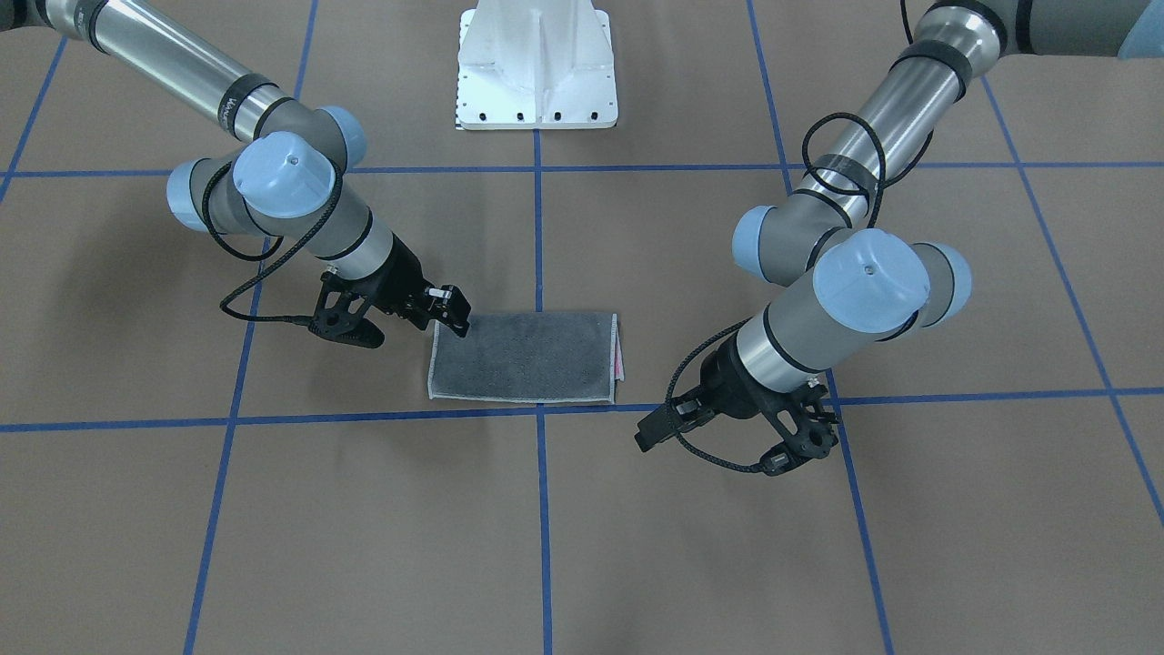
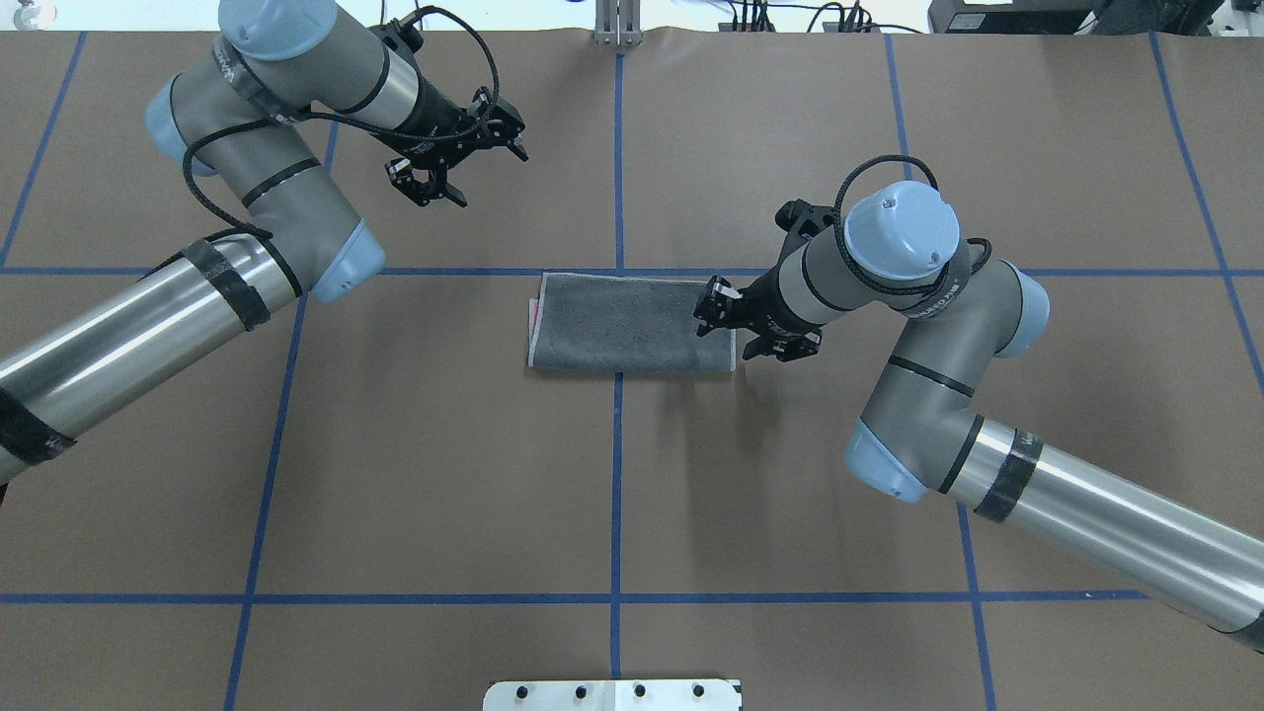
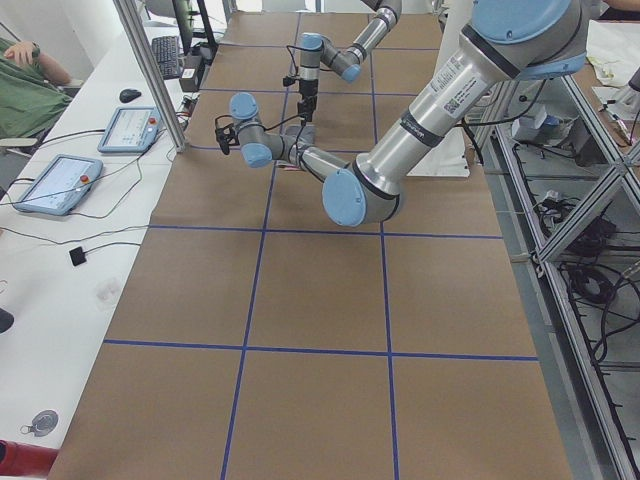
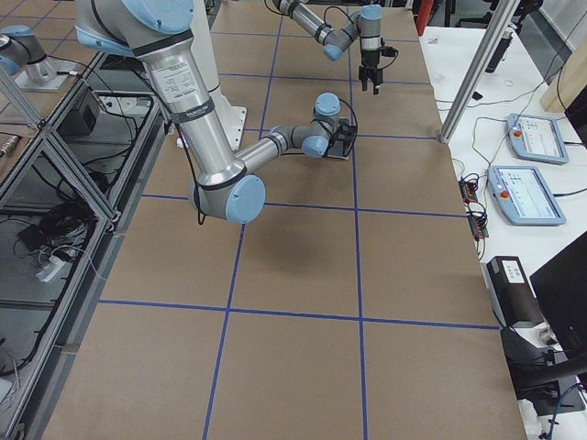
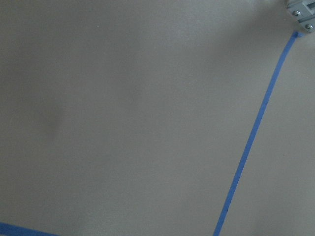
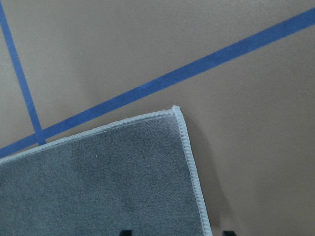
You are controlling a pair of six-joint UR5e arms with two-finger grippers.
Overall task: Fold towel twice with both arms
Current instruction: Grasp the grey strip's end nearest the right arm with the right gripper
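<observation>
The left arm [image 2: 128, 341] and right arm [image 2: 1096, 518] match: silver tubes banded with black tape, grey joints capped in light blue, braided black cables looping to black jaws.

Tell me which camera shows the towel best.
Overhead exterior: the towel lies flat, grey face up, almost wholly in view. Front-facing shows it nearly as well, with pink peeking at one edge. Right wrist shows only one corner; the side views barely show it; left wrist shows none.
</observation>
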